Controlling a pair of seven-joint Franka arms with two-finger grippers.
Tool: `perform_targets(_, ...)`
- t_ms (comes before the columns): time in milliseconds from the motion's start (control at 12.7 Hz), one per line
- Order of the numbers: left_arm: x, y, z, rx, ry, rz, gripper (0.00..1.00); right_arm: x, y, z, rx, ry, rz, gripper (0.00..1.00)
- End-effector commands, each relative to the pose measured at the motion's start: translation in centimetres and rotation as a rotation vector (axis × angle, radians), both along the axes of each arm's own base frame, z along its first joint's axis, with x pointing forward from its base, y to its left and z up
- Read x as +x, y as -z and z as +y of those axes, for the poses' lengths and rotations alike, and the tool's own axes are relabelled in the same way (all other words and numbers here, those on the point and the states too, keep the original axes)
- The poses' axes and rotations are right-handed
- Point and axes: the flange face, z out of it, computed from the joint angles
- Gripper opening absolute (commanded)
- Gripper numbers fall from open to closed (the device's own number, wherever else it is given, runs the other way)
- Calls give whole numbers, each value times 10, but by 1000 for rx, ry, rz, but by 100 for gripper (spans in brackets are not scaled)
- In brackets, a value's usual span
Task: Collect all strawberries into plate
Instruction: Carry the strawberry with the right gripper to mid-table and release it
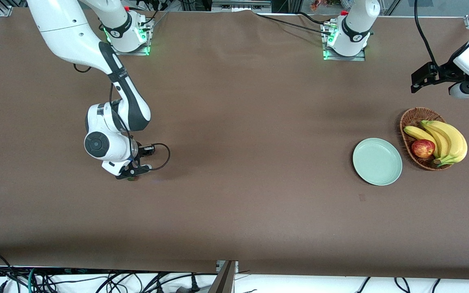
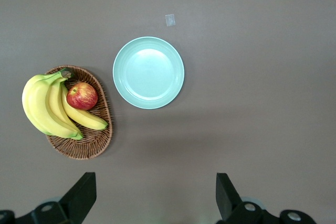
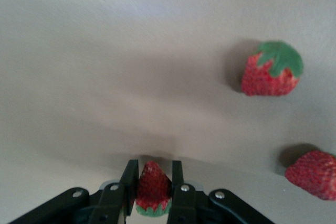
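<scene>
My right gripper (image 3: 152,169) is down at the table near the right arm's end, shut on a small red strawberry (image 3: 153,182) with its green top between the fingers. Two more strawberries (image 3: 272,69) (image 3: 312,174) lie on the brown cloth close by. In the front view the right gripper (image 1: 132,175) shows, but the arm hides the berries. The pale mint-green plate (image 1: 377,161) (image 2: 148,72) lies empty toward the left arm's end. My left gripper (image 2: 156,198) hangs open, high over the table beside the plate and basket, holding nothing.
A wicker basket (image 1: 415,118) (image 2: 89,145) beside the plate holds bananas (image 1: 446,140) and a red-yellow apple (image 1: 423,148). A small square mark (image 1: 362,197) lies on the cloth nearer to the front camera than the plate. Brown cloth stretches between the right gripper and the plate.
</scene>
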Motion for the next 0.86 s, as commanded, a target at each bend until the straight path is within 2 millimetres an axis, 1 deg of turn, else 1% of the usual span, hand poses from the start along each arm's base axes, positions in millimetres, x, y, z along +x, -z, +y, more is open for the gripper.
perform_targets(0,-2,-7,-2,-18,1,2,100,1,-30,61,12,63,-49,0)
perform_targets(79,-2,-7,-2,-18,1,2,100,-6,-23,88,0,117,-52,0)
perform_targets(236,-1,-7,-1,-18,-1,2,100,-9,-21,151,9,223,-102,0)
perform_targets(393,-1,-6,-1,-18,-1,4,100,-23,-21,231,38,331,-154,0)
perform_targets(471,-1,-7,-1,-18,-1,2,100,-24,-22,262,65,393,-181,0)
perform_targets(550,-1,-7,-1,-18,-1,2,100,-34,-23,298,98,436,-204,0)
perform_targets(629,-1,-6,-1,-19,-1,4,100,-48,-20,330,124,467,-219,0)
perform_targets(786,-1,-6,0,-19,-4,4,100,-74,-7,381,207,519,-258,0)
